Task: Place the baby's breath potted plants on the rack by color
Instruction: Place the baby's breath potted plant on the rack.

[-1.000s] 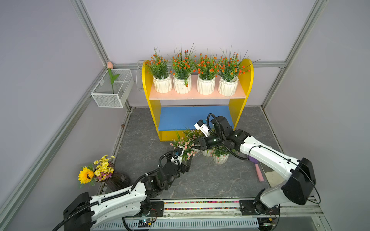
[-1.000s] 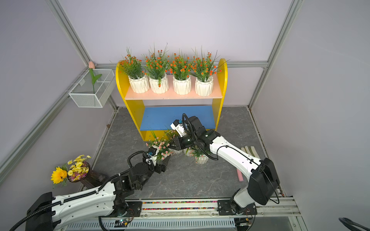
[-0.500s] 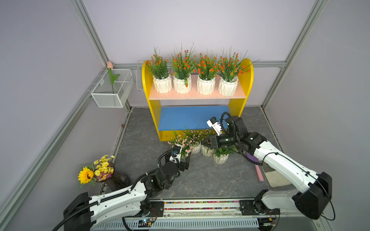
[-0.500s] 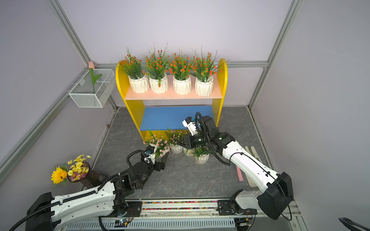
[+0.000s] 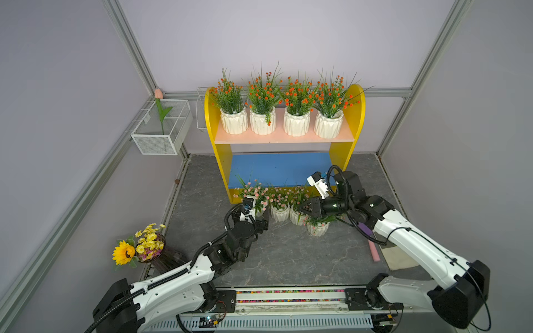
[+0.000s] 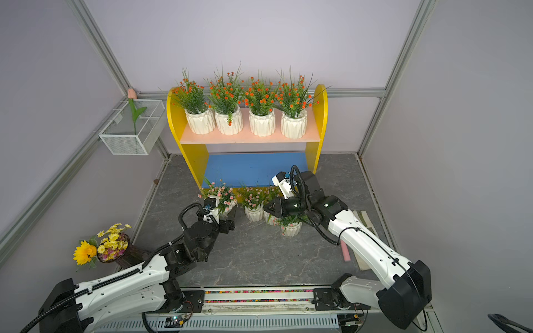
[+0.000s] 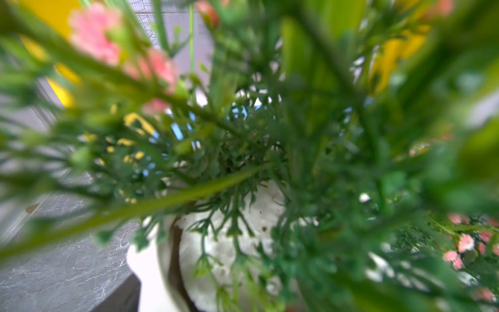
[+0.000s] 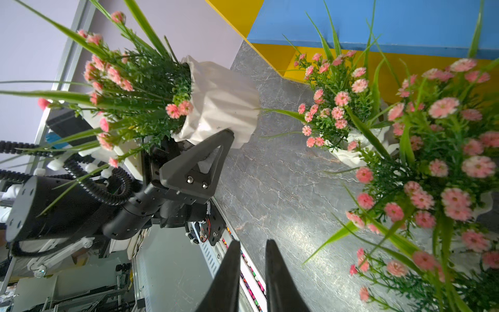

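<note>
Pink-bloomed pot (image 8: 218, 100) sits tilted, clamped in the left tool (image 6: 223, 212), in front of the rack (image 5: 212, 115). Right tool (image 8: 252, 243) hangs narrow and empty beside three more pink pots (image 5: 279, 213) on the tabletop (image 5: 288, 253). Four orange pots (image 5: 233, 122) line the upper board (image 5: 282, 138).

White orange-bloom pots (image 5: 234, 122), white pink-bloom pots (image 5: 279, 213), yellow/pink/blue rack (image 5: 355, 115), grey marbled floor (image 5: 288, 253)
</note>
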Available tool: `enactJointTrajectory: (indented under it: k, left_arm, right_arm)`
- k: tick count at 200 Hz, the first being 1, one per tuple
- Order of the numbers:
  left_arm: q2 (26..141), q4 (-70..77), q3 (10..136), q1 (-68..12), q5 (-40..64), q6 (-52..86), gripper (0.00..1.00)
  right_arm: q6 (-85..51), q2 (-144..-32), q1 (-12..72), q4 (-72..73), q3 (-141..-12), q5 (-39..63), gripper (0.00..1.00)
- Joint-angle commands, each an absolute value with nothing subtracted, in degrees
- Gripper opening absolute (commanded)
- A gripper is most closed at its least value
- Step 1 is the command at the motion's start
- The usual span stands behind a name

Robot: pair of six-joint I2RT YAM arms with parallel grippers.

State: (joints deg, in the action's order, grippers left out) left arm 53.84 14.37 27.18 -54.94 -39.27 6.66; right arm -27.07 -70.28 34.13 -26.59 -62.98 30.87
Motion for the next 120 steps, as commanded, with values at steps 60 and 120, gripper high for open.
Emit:
enactJointTrajectory:
  k: [60,120]
  left_arm:
    - [61.65,18.66,37.60,-47.07,-34.22,4.69,0.40]
    - [67.07,16.26,43.93,-40.14,-29.66,5.63,0.39]
  right_arm:
    - [-27.87,-67.08,33.47,-28.11,-60.53,30.23,0.21]
    - [-28.04,-64.96,33.13,-29.51,-59.64,29.71,0.21]
